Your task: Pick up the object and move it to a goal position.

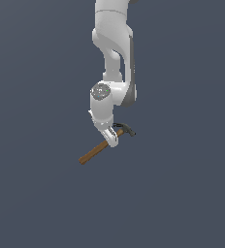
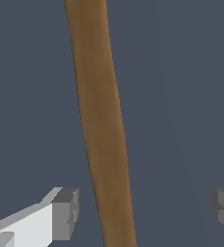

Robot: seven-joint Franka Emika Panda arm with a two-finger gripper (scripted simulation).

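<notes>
gripper (image 2: 143, 212): jaws spread wide, 1 finger on each side of the hammer handle, neither pad touching wood in the wrist view. Holding nothing yet.

fingers (image 2: 61, 217): light-bodied with grey pads; the near pad stands just beside the handle, the other pad is well apart from it, so the handle sits off-centre in the gap.

arm (image 1: 112, 63): 1 white Panda arm reaching straight down over the hammer, wrist low, gripper at handle level in the exterior view.

claw hammer (image 1: 104, 144): lies flat on the plain grey-blue floor, directly under the gripper.

handle (image 2: 102, 125): slim brown wood, the long axis of the tool. In the exterior view it runs diagonally, free end toward that view's lower left, head end toward its upper right.

head (image 1: 125, 129): dark curved metal, just beside the gripper on the exterior view's right; hidden from the wrist view.

why this pose: the jaws straddle the handle across its width, not along it, so closing would pinch the narrow wood. The straddle point is close to the head, judged a sensible spot near the heavy end, so the hammer should tip less when lifted.

step judged: pre-grasp, closing is next; lift and carry not yet done.

goal position: no marker visible in either view.

risk judged: off-centre handle may be pushed sideways as the jaws close.
</notes>
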